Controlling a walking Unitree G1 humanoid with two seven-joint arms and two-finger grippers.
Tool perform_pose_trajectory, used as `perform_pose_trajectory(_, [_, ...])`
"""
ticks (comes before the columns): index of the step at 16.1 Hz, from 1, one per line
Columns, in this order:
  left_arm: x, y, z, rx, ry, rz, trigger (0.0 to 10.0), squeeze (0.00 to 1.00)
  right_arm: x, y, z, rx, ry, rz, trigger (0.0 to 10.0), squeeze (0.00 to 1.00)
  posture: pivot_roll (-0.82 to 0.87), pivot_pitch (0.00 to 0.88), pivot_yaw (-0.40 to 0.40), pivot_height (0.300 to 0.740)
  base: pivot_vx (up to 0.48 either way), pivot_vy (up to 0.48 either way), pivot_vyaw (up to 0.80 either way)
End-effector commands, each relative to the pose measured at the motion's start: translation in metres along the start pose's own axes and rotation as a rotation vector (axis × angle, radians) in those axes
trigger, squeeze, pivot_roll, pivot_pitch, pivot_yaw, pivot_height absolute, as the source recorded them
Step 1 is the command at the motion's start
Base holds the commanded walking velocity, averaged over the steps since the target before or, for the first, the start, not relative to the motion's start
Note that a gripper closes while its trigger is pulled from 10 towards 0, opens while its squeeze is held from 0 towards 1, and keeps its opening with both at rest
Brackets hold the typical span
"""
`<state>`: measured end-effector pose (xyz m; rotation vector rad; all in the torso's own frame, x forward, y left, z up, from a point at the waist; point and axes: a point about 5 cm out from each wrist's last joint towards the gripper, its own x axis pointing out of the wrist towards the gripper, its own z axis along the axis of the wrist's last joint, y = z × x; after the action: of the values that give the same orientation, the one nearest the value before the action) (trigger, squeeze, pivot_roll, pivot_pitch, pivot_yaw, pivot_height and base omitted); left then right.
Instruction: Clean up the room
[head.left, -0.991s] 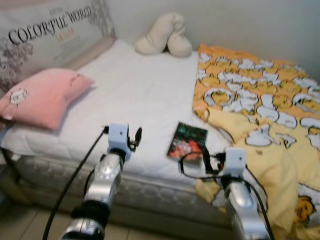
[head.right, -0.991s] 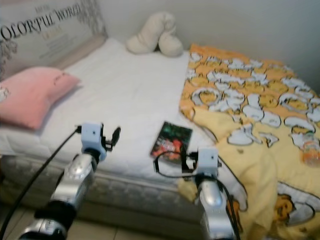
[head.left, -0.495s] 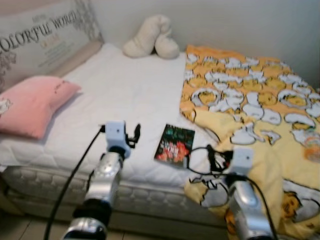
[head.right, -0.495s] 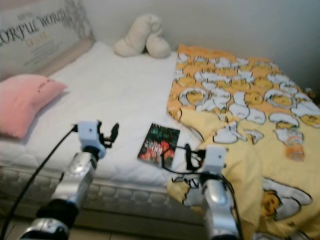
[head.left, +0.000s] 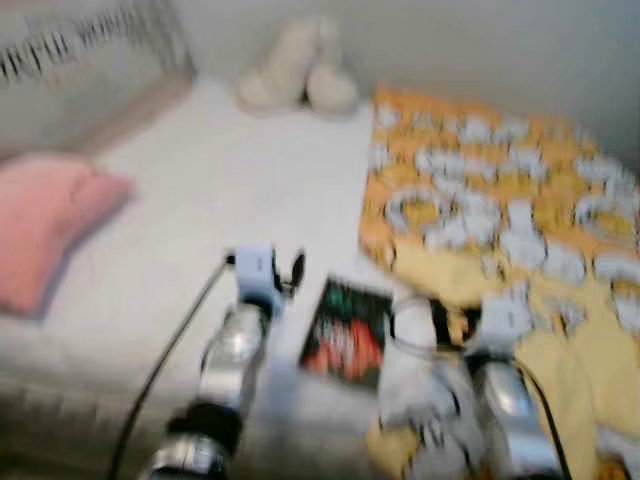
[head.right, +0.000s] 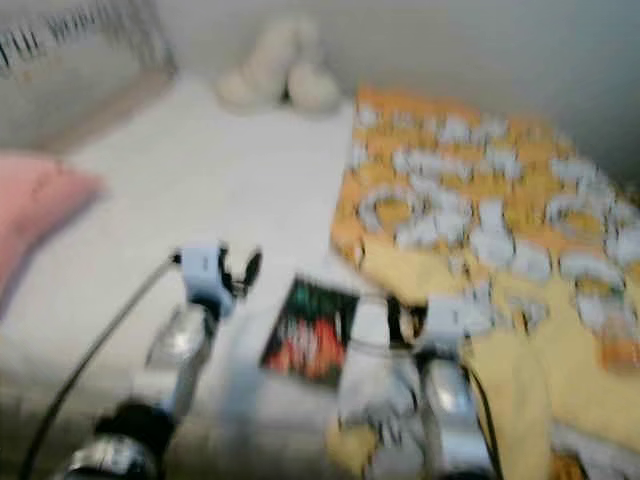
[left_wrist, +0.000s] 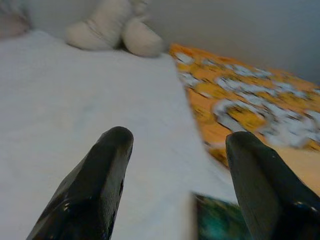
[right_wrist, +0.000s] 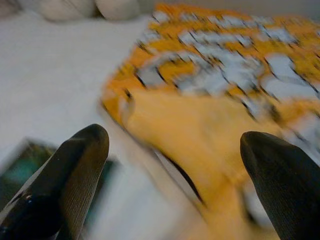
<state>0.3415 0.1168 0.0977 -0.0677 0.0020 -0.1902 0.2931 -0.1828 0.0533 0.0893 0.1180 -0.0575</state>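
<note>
A dark book (head.left: 345, 333) with a red and green cover lies on the white bed sheet (head.left: 210, 200) near the front edge, between my two arms. My left gripper (left_wrist: 175, 145) is open and hovers over the sheet, just left of the book (left_wrist: 220, 222). My right gripper (right_wrist: 172, 145) is open too, above the rumpled yellow and orange blanket (right_wrist: 200, 135), with the book (right_wrist: 20, 167) beside one finger. A cream plush toy (head.left: 300, 70) rests at the far side of the bed by the wall. The eye views are blurred.
A pink pillow (head.left: 45, 225) lies at the left of the bed, with a lettered cushion (head.left: 80, 70) behind it. The patterned blanket (head.left: 500, 190) covers the right half. A small orange object (head.right: 615, 345) sits on the blanket at the far right.
The whole picture has shifted and blurred, so the camera has moved closer to the bed. Both arms now reach further over the mattress, alongside the book.
</note>
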Motion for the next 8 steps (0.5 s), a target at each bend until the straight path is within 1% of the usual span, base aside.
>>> perform_pose_trajectory(1, [-0.001,0.014,0.004,0.019,-0.015,0.041,10.0,0.00,0.004,0.013,0.006,0.023,-0.021,0.039,10.0,0.00,0.12,0.000,-0.030,0.740,0.480,0.000,0.00])
perform_pose_trajectory(2, [0.000,0.015,0.007,0.035,-0.021,0.033,10.0,0.00,0.007,0.014,0.004,0.062,0.000,0.031,10.0,0.00,0.11,0.000,-0.027,0.740,0.480,0.000,0.00])
perform_pose_trajectory(3, [0.002,0.015,0.009,0.051,-0.019,0.026,10.0,0.00,0.010,0.018,0.001,0.093,0.033,0.043,10.0,0.00,0.12,0.000,-0.022,0.740,0.000,0.000,0.00])
perform_pose_trajectory(4, [0.005,0.015,0.013,0.070,-0.020,-0.007,10.0,0.00,0.014,0.023,-0.004,0.150,0.077,0.050,10.0,0.00,0.13,0.000,-0.014,0.740,0.000,0.000,0.00])
perform_pose_trajectory(5, [0.007,0.011,0.018,0.086,-0.007,-0.098,10.0,0.00,0.016,0.026,-0.010,0.235,0.107,0.034,10.0,0.00,0.14,0.000,-0.007,0.740,0.000,0.000,0.00])
perform_pose_trajectory(6, [0.007,0.009,0.018,0.098,0.005,-0.131,10.0,0.00,0.016,0.026,-0.011,0.257,0.112,0.025,10.0,0.00,0.15,0.034,0.002,0.740,0.000,0.000,0.00])
perform_pose_trajectory(7, [0.005,0.012,0.022,0.142,0.015,-0.195,10.0,0.00,0.014,0.027,-0.021,0.310,0.153,0.005,10.0,0.00,0.18,0.127,0.015,0.740,0.000,0.000,0.00])
perform_pose_trajectory(8, [0.003,0.019,0.027,0.184,0.014,-0.219,10.0,0.00,0.012,0.030,-0.030,0.359,0.197,-0.001,10.0,0.00,0.19,0.154,0.016,0.740,0.000,0.000,0.00])
